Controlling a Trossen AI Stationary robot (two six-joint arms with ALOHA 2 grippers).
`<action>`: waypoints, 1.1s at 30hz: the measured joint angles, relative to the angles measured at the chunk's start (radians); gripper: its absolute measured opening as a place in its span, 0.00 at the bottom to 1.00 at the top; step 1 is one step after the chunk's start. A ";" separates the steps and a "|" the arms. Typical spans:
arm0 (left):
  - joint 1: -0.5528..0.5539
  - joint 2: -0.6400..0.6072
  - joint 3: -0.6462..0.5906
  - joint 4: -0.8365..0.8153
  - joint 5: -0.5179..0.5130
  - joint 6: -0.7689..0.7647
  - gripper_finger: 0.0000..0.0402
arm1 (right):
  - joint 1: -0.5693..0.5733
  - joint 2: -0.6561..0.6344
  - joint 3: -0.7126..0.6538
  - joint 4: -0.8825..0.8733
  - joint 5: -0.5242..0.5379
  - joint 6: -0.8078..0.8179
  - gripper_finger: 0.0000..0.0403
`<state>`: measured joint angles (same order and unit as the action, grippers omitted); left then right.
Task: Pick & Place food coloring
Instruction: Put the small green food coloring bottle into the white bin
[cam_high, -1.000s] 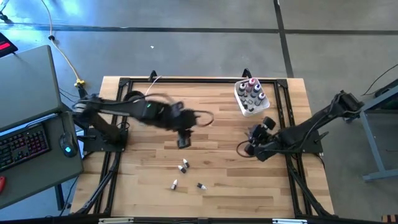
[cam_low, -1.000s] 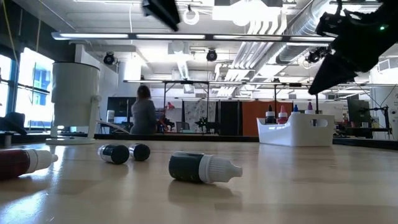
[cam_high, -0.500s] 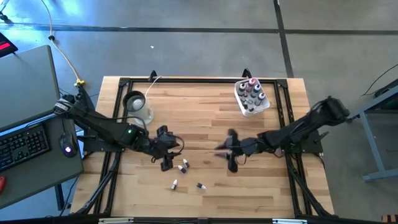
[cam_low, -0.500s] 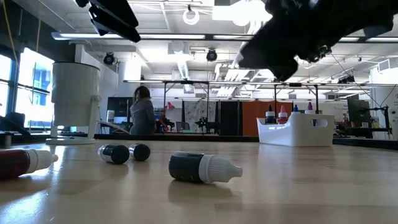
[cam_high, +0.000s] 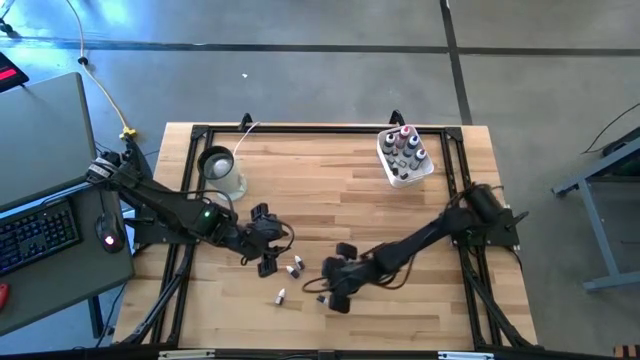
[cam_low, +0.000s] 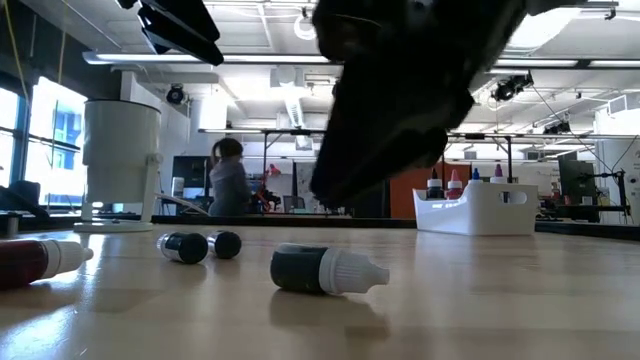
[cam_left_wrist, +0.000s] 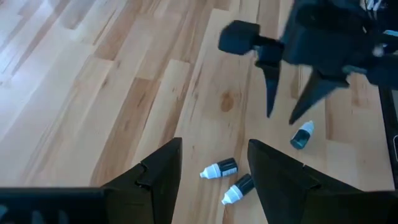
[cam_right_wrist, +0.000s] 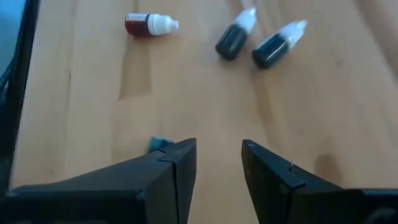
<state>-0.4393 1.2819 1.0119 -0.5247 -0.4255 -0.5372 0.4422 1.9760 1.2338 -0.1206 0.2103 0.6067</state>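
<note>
Several slim dark droppers with white tips lie on the wooden table. Two lie side by side (cam_high: 296, 266) (cam_left_wrist: 229, 177). One red one lies nearer the front edge (cam_high: 281, 296) (cam_right_wrist: 149, 25). One teal-dark one (cam_high: 323, 298) (cam_left_wrist: 302, 135) (cam_low: 325, 270) lies on its side beside my right gripper. My left gripper (cam_high: 268, 266) (cam_left_wrist: 214, 148) is open and empty, hovering just left of the pair. My right gripper (cam_high: 333, 295) (cam_right_wrist: 217, 148) (cam_left_wrist: 280, 117) is open and empty, above the teal-dark dropper, whose end (cam_right_wrist: 158, 144) shows beside one finger.
A white tub (cam_high: 403, 155) (cam_low: 480, 206) holding several upright bottles stands at the far right. A white cylinder with a dark rim (cam_high: 220, 168) stands at the far left. A person (cam_low: 230, 180) stands in the room beyond the table.
My right gripper has swept from the table's right side toward the left and the near edge, and down over the loose droppers. My left gripper has gone from mid-table toward the near left, stopping beside the pair of droppers. The droppers have not moved.
</note>
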 joint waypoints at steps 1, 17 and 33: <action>0.000 0.000 0.000 -0.001 0.000 0.000 0.45 | 0.003 0.021 0.041 -0.040 -0.004 0.030 0.30; -0.139 0.001 0.000 -0.022 -0.037 0.005 0.45 | 0.086 0.235 0.330 -0.299 0.098 0.097 0.30; -0.156 0.001 0.000 0.006 -0.042 0.014 0.45 | 0.067 0.231 0.308 -0.343 0.105 -0.029 0.25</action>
<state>-0.5957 1.2834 1.0119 -0.5186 -0.4671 -0.5228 0.5088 2.2066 1.5414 -0.4634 0.3156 0.5781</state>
